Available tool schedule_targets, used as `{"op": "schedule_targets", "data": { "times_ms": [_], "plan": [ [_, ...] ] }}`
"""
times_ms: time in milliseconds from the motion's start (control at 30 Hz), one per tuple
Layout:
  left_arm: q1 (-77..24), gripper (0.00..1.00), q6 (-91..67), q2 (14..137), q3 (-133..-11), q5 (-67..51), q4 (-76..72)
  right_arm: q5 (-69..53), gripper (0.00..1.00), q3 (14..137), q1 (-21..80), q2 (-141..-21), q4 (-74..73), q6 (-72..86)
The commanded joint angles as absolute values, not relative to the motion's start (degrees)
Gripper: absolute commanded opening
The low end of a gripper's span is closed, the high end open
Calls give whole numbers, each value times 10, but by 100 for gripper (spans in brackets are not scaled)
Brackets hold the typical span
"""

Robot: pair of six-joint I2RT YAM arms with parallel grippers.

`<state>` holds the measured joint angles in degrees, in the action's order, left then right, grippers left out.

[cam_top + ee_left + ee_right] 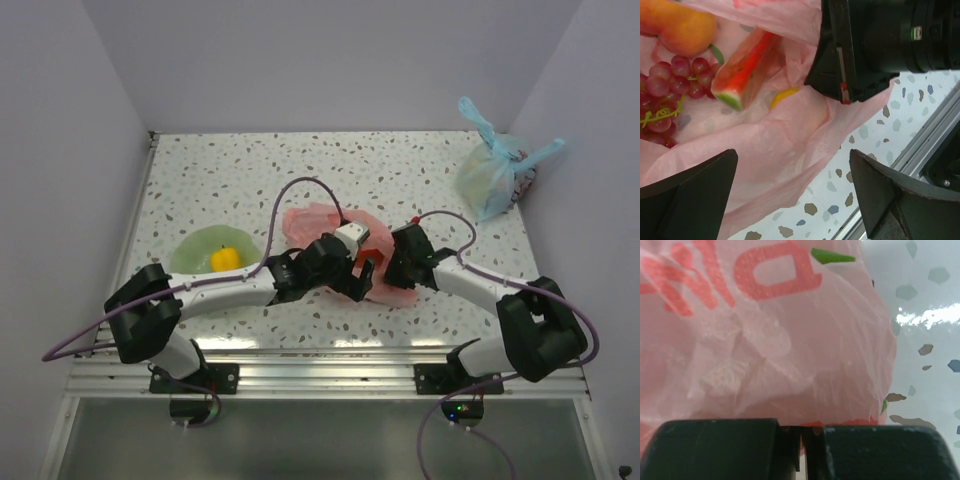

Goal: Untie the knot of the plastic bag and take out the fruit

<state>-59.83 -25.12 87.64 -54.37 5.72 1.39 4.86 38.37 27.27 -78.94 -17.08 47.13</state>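
Speckled table between plain pale walls carries the whole job, and both arms meet at its middle over the pink plastic bag. The right gripper is clamped on a fold of the bag's film. Its jaws are pressed almost together with the thin plastic between them, and the bag bulges out directly ahead of it. The left gripper hangs with its fingers spread wide, holding nothing. The bag's mouth lies just ahead of them, with the right gripper beyond and to one side, pinning the rim.

No knot shows in any view and the mouth gapes, so the untying looks done. Inside, ahead of the left gripper, lie grapes, a watermelon slice, a peach and a yellow piece half under film. One yellow fruit already sits in the green bowl, well to the left of the left gripper. By my reading the fruit is partly out: one piece moved, at least four left. A blue bag stands far beyond the right gripper.
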Motion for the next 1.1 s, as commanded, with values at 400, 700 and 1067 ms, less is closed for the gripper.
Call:
{"op": "schedule_targets", "data": {
  "times_ms": [400,700,1067],
  "plan": [
    [-602,92,-323,947,-597,134,-1,-17,0,276,273,-755,-54,466],
    [-602,43,-349,984,-534,84,-15,-39,0,273,273,-718,-18,468],
    [-603,17,-340,914,-443,76,-32,-50,0,307,273,-751,22,483]
  ]
}}
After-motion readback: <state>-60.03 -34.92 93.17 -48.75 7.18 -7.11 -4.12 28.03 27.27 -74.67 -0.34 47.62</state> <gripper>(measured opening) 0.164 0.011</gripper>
